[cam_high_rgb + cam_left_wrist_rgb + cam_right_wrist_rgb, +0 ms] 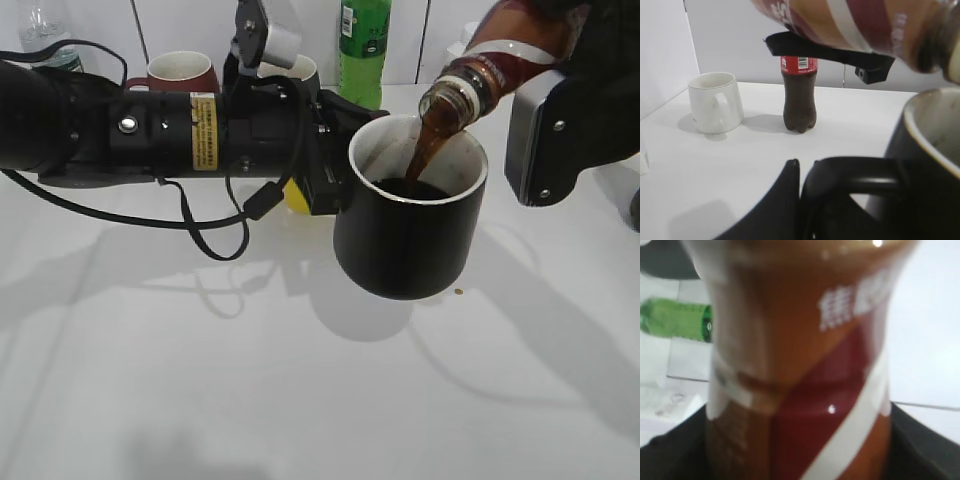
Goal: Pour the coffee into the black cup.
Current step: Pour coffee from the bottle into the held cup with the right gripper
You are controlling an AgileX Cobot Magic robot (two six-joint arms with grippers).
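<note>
Pouring is under way: the right pincer [560, 70] grips the coffee bottle [500, 55], tipped, streaming coffee [425, 150] down into the black cup [410, 235], which the left pincer [335, 150] clamps by its handle. Next, judge the fill, then right the bottle.

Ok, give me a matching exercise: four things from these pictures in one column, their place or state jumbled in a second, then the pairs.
Things:
1. black cup
2. coffee bottle
3. green bottle
4. cola bottle

States:
A. standing upright at the back, by the wall
B. tilted mouth-down, pouring a brown stream
C. held off the table by its handle in the left gripper
D. standing next to a white mug

Pairs: 1-C, 2-B, 3-A, 4-D
</note>
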